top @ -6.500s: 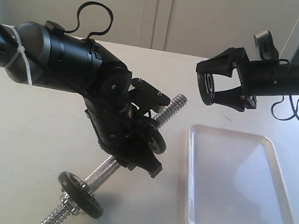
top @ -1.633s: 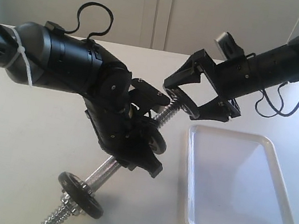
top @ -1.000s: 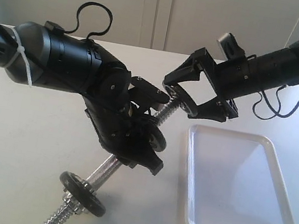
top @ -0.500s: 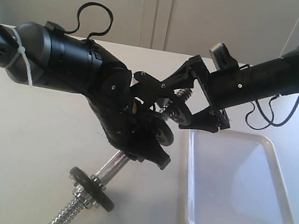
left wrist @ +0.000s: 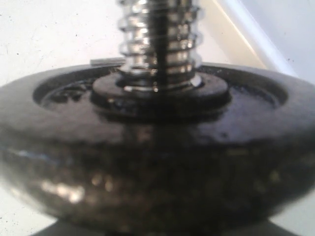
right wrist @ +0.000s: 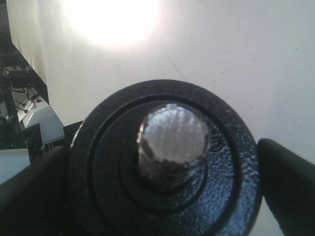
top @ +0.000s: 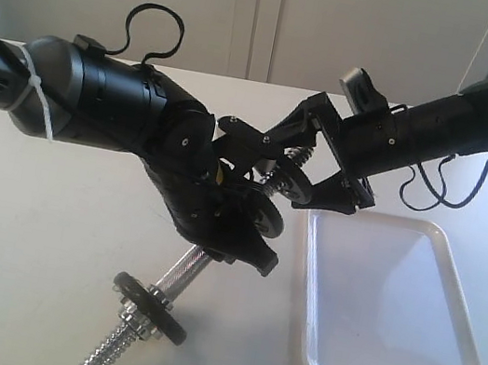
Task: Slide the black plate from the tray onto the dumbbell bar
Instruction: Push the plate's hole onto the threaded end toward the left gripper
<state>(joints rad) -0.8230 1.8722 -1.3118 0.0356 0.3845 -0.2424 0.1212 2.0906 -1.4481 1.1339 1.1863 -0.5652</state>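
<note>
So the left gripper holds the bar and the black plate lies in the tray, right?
No. The black plate sits on the dumbbell bar's end, between the right gripper's fingers, per the right wrist view. The left gripper does hold the bar.

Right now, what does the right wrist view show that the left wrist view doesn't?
Only the right wrist view: the black plate face-on, the dumbbell bar end poking through its hole, and the right pincer with its fingers on either side of the plate. Only the left wrist view: a black disc seen edge-on (I cannot tell whether it is the same plate) and the tray rim. Both: the bar's threaded end passing through a black disc.
</note>
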